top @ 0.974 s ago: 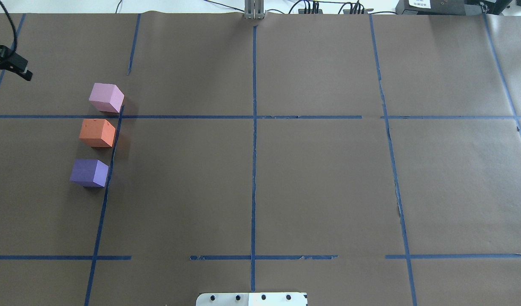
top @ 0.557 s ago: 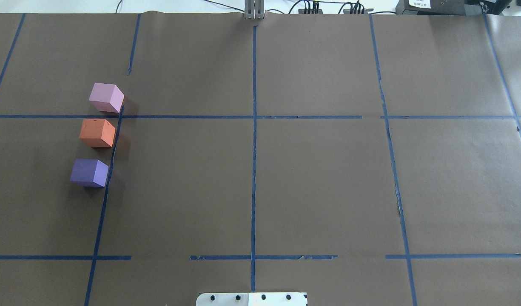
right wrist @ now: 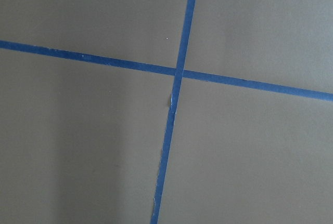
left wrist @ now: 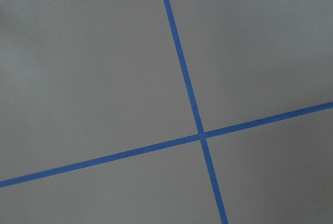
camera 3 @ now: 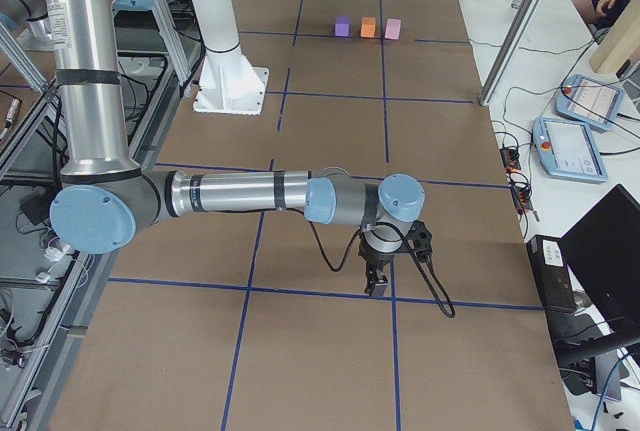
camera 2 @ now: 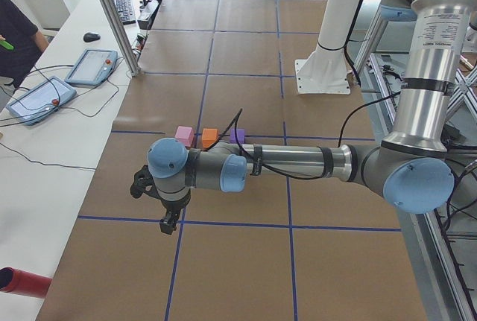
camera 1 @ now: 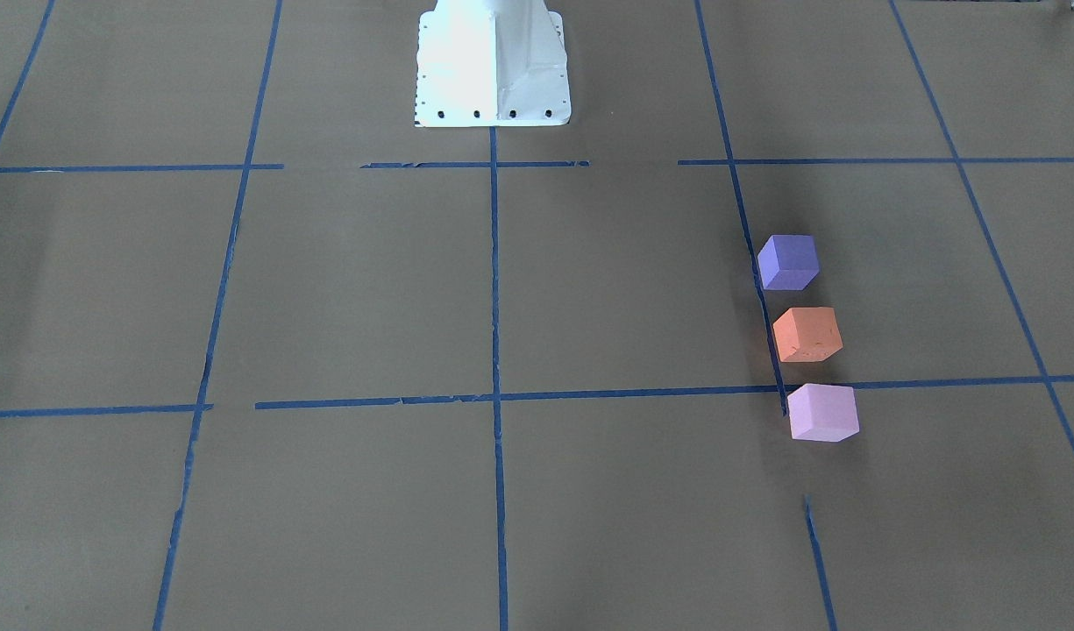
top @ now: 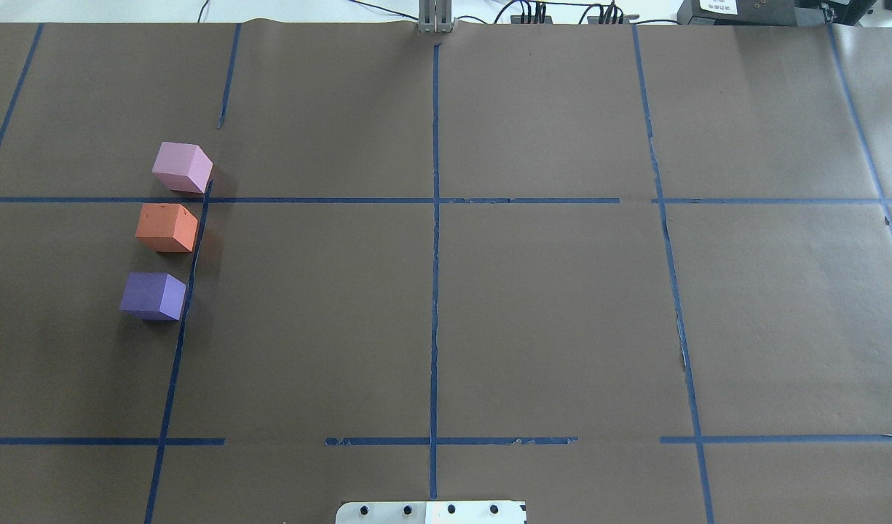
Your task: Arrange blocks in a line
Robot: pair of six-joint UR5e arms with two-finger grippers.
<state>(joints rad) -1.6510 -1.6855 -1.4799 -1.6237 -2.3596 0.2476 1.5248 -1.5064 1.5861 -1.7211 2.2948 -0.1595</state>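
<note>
Bright, diffuse light is falling evenly from above across the brown table paper (top: pixel 562 306). The blocks (top: pixel 167 228), lying beyond the left gripper (camera 2: pixel 170 224) and far from the right gripper (camera 3: pixel 377 286), are casting only short, soft shadows onto the blue tape (top: pixel 191 269) beside them. The white robot base (camera 1: pixel 493 61) is glaring, nearly washing out, in the front-facing view. Beneath each gripper the wrist cameras are rendering the paper flat and slightly soft, with faint darker shading toward one corner.

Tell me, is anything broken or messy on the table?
Nothing spilled. The pink block, orange block and purple block stand in a neat row. Only the blue tape looks torn in places.
</note>
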